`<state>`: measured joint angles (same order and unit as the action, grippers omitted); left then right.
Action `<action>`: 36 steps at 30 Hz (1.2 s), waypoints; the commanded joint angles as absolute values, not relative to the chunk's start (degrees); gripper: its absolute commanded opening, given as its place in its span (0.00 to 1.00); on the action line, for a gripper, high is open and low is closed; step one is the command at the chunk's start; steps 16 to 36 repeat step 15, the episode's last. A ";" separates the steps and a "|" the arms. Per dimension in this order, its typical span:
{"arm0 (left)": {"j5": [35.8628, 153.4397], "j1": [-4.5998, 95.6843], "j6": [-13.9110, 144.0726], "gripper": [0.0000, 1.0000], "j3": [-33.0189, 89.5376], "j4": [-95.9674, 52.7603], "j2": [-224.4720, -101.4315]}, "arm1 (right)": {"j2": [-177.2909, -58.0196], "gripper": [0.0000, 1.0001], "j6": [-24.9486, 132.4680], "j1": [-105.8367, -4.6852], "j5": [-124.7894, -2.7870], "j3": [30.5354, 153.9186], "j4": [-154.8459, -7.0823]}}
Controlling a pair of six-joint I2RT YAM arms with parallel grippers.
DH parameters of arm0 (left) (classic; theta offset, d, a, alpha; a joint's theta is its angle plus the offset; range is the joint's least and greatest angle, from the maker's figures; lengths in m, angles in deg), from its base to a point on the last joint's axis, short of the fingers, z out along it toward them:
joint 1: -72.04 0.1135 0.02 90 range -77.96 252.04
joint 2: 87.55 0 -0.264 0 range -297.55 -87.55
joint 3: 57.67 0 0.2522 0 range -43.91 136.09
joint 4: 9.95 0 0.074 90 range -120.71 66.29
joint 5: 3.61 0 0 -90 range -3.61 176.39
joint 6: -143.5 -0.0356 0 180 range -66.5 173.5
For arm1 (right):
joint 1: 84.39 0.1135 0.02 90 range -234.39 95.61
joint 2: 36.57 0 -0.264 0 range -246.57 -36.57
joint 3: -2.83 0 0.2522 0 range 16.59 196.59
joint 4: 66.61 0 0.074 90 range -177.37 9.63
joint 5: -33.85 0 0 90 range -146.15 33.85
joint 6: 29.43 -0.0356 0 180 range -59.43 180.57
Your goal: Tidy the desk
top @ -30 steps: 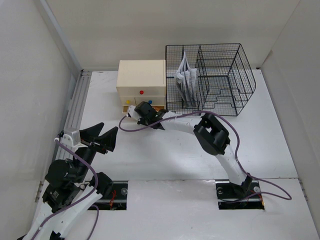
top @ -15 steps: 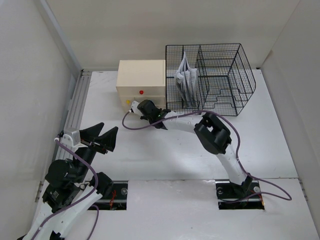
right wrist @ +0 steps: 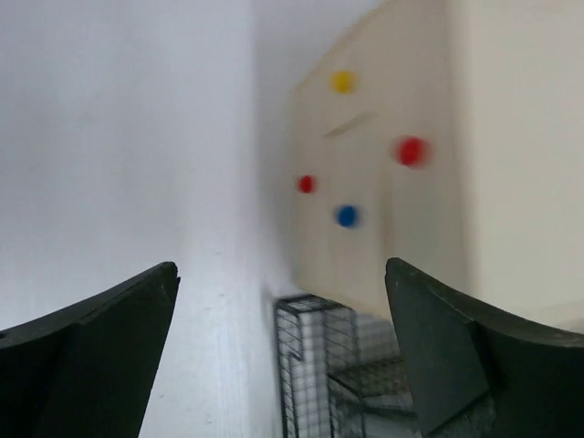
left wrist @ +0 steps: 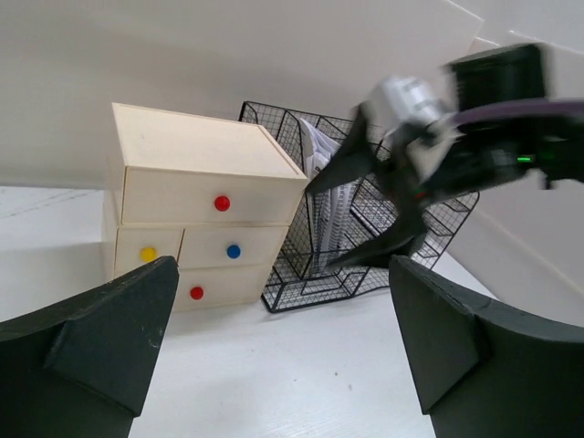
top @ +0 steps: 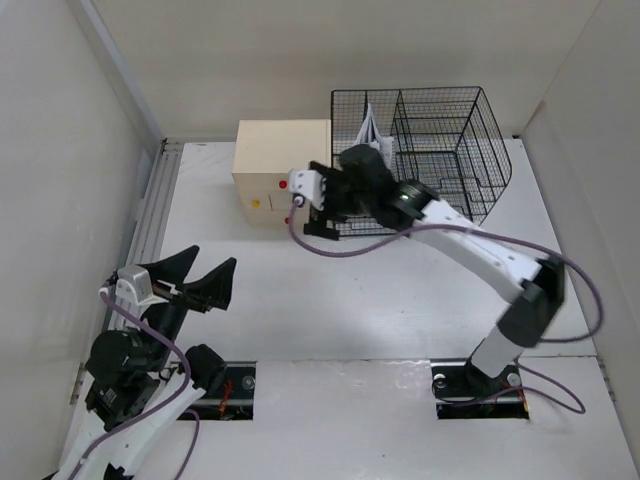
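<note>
The desk [top: 350,300] is a wide white tabletop. At its back stands a cream drawer box [top: 283,165] with coloured knobs, all drawers shut. My right gripper [top: 316,198] hovers just right of the box's front, open and empty, its fingers pointing at the box. The left wrist view shows that right gripper [left wrist: 365,205] in front of the black wire rack [left wrist: 365,228]. My left gripper [top: 195,270] stands open and empty over the near left of the desk. Between its fingers [left wrist: 100,347] lies bare desk [left wrist: 274,365]. The right wrist view shows the drawer box [right wrist: 383,155] tilted sideways.
A black wire-mesh rack [top: 440,160] stands right of the drawer box, with papers [left wrist: 319,155] upright in its left slot. Grey slotted rails [top: 150,210] run along the desk's left edge. White walls close in on three sides.
An open bottom drawer was pushed shut by my shut right gripper. That gripper has since lifted, drawn back to the right and opened. My left gripper has opened wider.
</note>
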<state>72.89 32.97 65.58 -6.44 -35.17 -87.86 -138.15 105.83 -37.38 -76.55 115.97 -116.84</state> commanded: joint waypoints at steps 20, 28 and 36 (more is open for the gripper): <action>76.28 35.13 63.61 1.00 1.62 -20.29 -116.10 | -93.45 1.00 71.07 -52.73 -47.16 81.12 -83.88; 76.28 35.13 63.61 1.00 1.62 -20.29 -116.10 | -93.45 1.00 71.07 -52.73 -47.16 81.12 -83.88; 76.28 35.13 63.61 1.00 1.62 -20.29 -116.10 | -93.45 1.00 71.07 -52.73 -47.16 81.12 -83.88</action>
